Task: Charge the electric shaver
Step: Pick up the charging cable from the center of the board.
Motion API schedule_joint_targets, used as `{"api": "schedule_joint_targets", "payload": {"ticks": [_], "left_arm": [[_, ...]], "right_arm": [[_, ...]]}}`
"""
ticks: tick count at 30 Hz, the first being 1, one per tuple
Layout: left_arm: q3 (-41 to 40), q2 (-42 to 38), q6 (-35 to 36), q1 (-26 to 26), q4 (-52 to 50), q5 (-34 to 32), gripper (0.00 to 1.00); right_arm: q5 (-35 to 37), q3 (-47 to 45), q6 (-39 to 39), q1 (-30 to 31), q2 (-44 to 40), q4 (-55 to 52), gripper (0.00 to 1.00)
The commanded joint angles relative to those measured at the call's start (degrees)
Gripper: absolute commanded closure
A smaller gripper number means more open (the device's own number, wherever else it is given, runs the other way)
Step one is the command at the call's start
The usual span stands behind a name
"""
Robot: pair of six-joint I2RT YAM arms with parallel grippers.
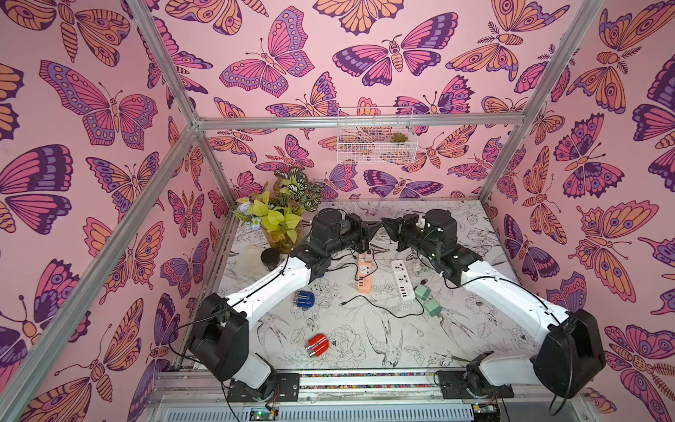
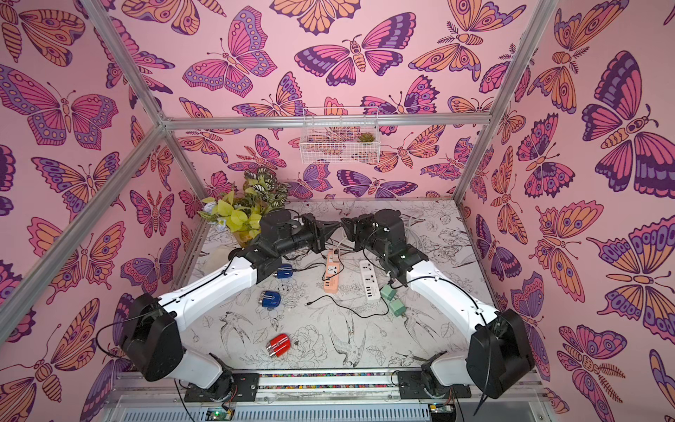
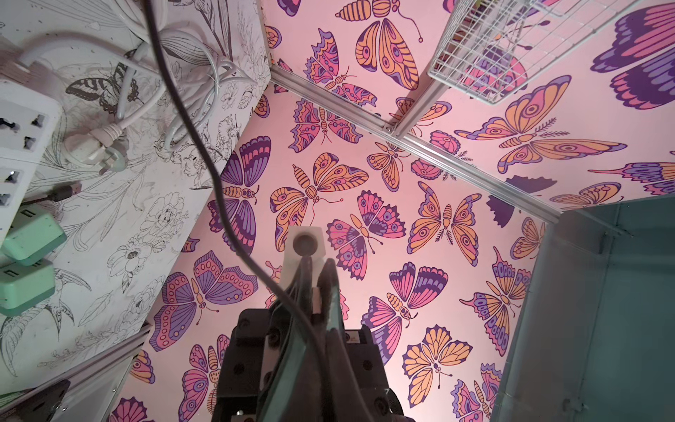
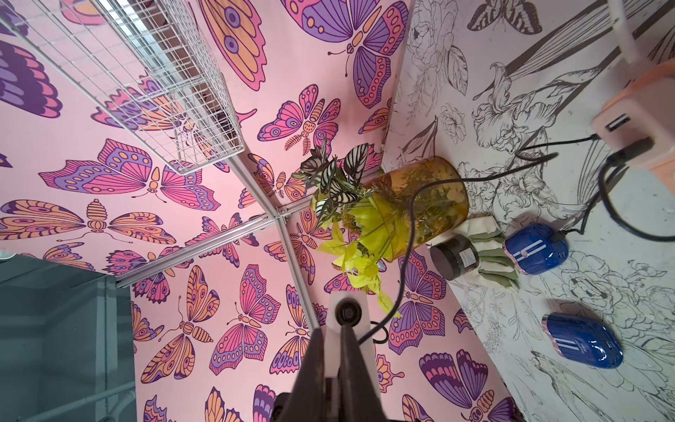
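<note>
A blue electric shaver (image 4: pixel 535 248) lies on the table with a black cable (image 4: pixel 405 255) plugged into it, and the cable's plug sits in the pink power strip (image 4: pixel 635 120). Part of that cable rises off the table to the two grippers, which meet tip to tip above the table's back middle. My right gripper (image 4: pixel 332 329) is shut, and the cable ends at its fingertips. My left gripper (image 3: pixel 317 261) is shut too. The cable (image 3: pixel 219 182) lies across its fingers, and I cannot tell whether it is pinched. Both top views show the left gripper (image 1: pixel 375 224) and right gripper (image 1: pixel 386 223) almost touching.
A second blue shaver (image 1: pixel 304 299) and a red shaver (image 1: pixel 317 344) lie nearer the front. A white power strip (image 1: pixel 401 279), green adapters (image 1: pixel 427 299) and a loose black cable (image 1: pixel 369 305) are mid-table. A plant vase (image 1: pixel 281 226) and a black jar (image 1: pixel 269 258) stand back left. A wire basket (image 1: pixel 376 135) hangs on the wall.
</note>
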Motion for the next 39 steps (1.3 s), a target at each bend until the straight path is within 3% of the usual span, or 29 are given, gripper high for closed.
{"api": "schedule_joint_targets", "payload": {"ticks": [1, 5, 10, 22, 28, 32, 35, 39], "left_arm": [[-1.52, -1.88, 2.42, 1.12, 1.28, 2.54, 1.00], [-1.57, -1.58, 4.23, 2.64, 3.40, 5.46, 1.00], [-1.82, -1.06, 4.84, 4.19, 5.76, 8.34, 1.00], [-2.56, -0.42, 4.73, 4.39, 5.74, 8.95, 1.00], [-3.22, -0.56, 4.75, 4.39, 5.74, 8.59, 1.00], [-3.24, -0.29, 4.75, 4.39, 5.68, 9.10, 1.00], [-3.28, 0.02, 5.02, 4.09, 4.66, 9.49, 0.80], [-2.44, 1.06, 5.28, 3.22, 3.88, 9.63, 0.66]], "right_arm": [[-0.03, -0.64, 0.68, -0.48, -1.55, 1.79, 0.88], [-3.20, -0.63, 1.53, -1.63, -1.53, 2.20, 0.66], [-4.39, -2.65, 3.20, -1.66, -2.18, 3.15, 0.61], [-3.65, -2.84, 5.50, -1.84, -1.57, 5.38, 0.78], [-3.64, -3.34, 6.28, -1.83, -1.57, 5.14, 1.00], [-3.00, -3.45, 6.24, -1.85, -1.77, 5.10, 1.00], [-2.36, -2.91, 5.74, -1.88, -1.92, 3.92, 1.00], [-2.55, -1.23, 3.71, -1.85, -1.58, 1.16, 1.00]]}}
